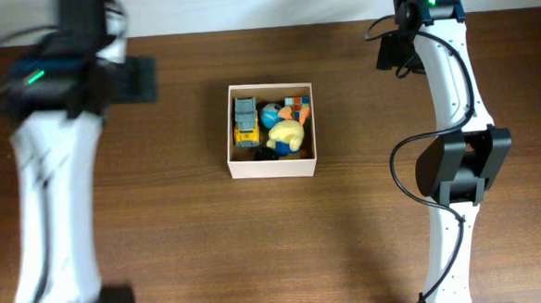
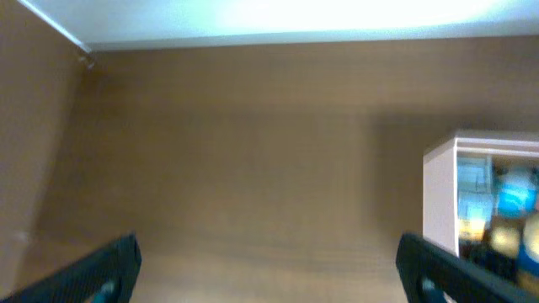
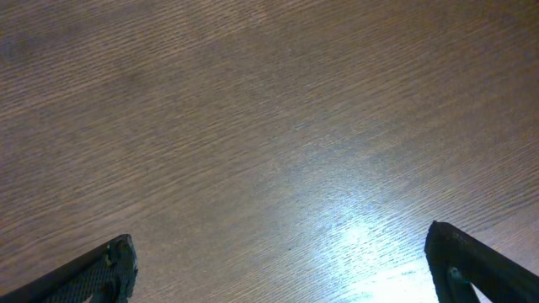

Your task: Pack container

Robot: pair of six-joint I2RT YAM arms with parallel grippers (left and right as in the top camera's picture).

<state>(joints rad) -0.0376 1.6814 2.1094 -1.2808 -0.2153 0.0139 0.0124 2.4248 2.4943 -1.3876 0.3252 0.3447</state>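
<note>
The container [image 1: 272,165] is a square pale cream cardboard box in the middle of the table, holding several small toys, among them a yellow and grey truck [image 1: 245,121] and a yellow and blue figure [image 1: 285,135]. In the left wrist view its pale wall [image 2: 439,195] shows at the right edge, blurred. My left gripper [image 2: 269,273] is open and empty over bare table to the left of the box. My right gripper [image 3: 282,269] is open and empty over bare wood at the far right of the table.
The dark wooden table [image 1: 182,240] runs under both arms. The left arm [image 1: 54,181] stands along the left side, blurred. The right arm [image 1: 456,151] stands along the right side. The table's far edge [image 2: 253,40] shows in the left wrist view.
</note>
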